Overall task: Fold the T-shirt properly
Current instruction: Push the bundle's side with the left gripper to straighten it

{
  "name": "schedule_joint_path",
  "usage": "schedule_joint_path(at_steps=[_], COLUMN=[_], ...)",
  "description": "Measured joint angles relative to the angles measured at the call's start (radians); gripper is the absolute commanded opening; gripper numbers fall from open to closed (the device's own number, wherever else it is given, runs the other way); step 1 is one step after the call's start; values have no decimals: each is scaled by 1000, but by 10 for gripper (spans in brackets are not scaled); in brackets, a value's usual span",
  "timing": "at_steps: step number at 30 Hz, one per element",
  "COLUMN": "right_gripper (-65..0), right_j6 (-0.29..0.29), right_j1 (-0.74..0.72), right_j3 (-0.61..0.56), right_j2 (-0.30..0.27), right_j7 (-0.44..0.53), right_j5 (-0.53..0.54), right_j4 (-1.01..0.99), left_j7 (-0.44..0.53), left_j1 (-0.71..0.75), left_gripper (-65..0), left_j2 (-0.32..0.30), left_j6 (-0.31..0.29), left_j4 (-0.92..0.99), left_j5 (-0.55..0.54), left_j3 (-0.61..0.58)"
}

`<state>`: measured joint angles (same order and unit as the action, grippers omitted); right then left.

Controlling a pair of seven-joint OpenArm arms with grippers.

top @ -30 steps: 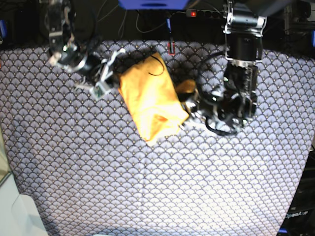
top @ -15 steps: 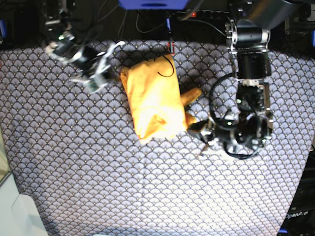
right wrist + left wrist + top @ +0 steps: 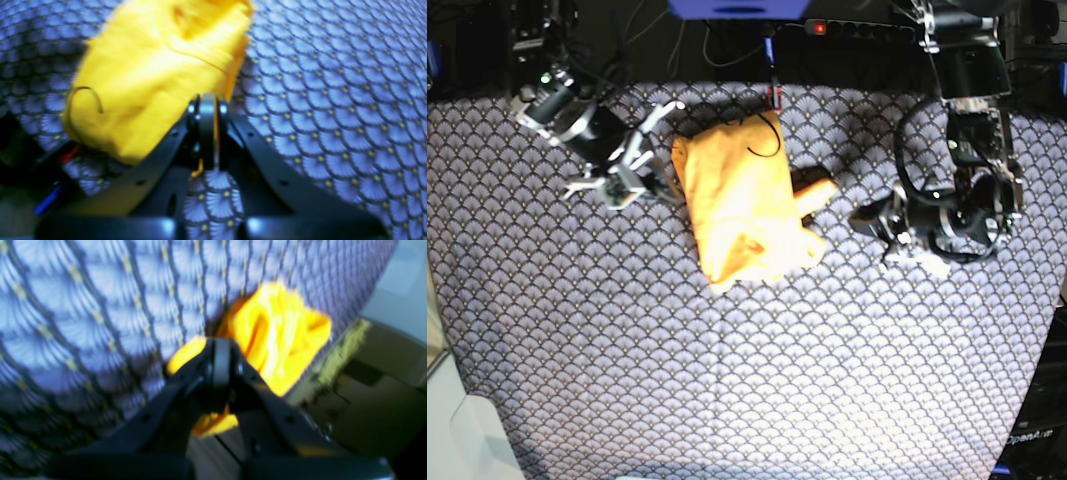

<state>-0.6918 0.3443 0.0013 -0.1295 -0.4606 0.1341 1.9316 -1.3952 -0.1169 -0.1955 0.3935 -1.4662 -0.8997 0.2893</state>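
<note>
Both sets of jaws are clenched and empty: the right gripper (image 3: 642,180) sits just beside the T-shirt (image 3: 742,200), the left gripper (image 3: 867,218) a little apart. The folded T-shirt lies on the worktop's patterned tablecloth (image 3: 727,380), one sleeve poking out.

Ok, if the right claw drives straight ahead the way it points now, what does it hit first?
Most likely the T-shirt: the shut right claw points at its near edge, with only a short strip of tablecloth between. Height above the cloth is unclear.
</note>
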Motion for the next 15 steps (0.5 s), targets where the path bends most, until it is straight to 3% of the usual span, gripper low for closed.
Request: schedule_joint_path(at_steps=[9, 15], right_gripper=[-650, -650], right_j6=[-2, -2], right_j1=[5, 5], right_j3=[-50, -50], right_j2=[6, 6], right_j7=[1, 3], right_j5=[0, 2], right_j4=[-1, -12], left_j7=[1, 8], left_j1=[60, 55], left_gripper=[-650, -650], left_j2=[-39, -26], left_j6=[2, 3], left_j4=[4, 5], left_j5=[-2, -3], left_j3=[-55, -58])
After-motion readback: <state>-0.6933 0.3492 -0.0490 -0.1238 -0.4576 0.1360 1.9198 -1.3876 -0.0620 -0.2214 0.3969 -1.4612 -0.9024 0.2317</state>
